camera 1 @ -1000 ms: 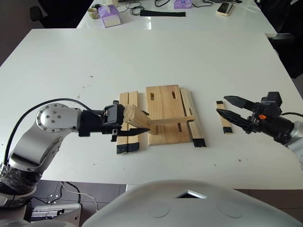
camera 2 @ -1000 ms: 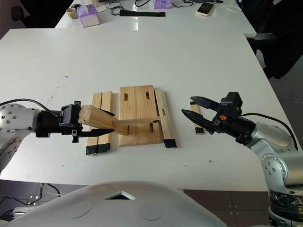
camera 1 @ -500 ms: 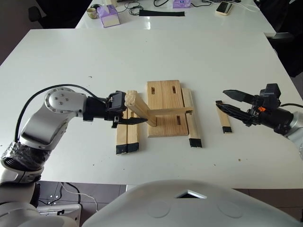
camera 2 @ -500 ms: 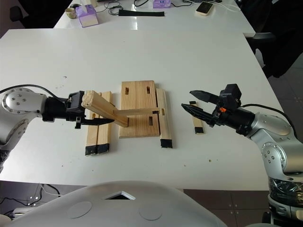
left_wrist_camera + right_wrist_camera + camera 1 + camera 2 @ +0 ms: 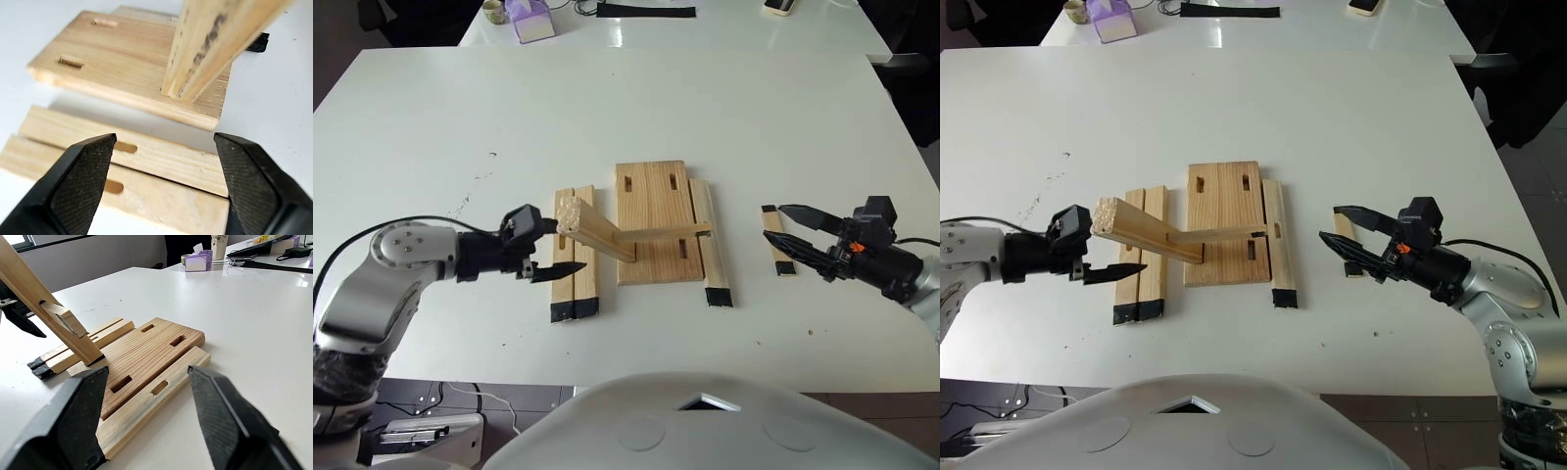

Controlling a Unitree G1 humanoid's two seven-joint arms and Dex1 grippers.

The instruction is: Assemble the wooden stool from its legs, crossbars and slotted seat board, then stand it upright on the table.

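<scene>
loc: office/mtg rm | white desks [image 5: 724, 98] in rows | tissue box [image 5: 530, 20] + mug [image 5: 493, 12] | office chair [image 5: 1513, 98]

On the second white table [image 5: 734, 31] at the back, a purple tissue box [image 5: 530, 17] and a small cup [image 5: 493, 12] stand side by side, a flat black strip [image 5: 646, 11] lies further along to the right, and a pale gadget [image 5: 779, 5] sits cut off by the edge.
</scene>
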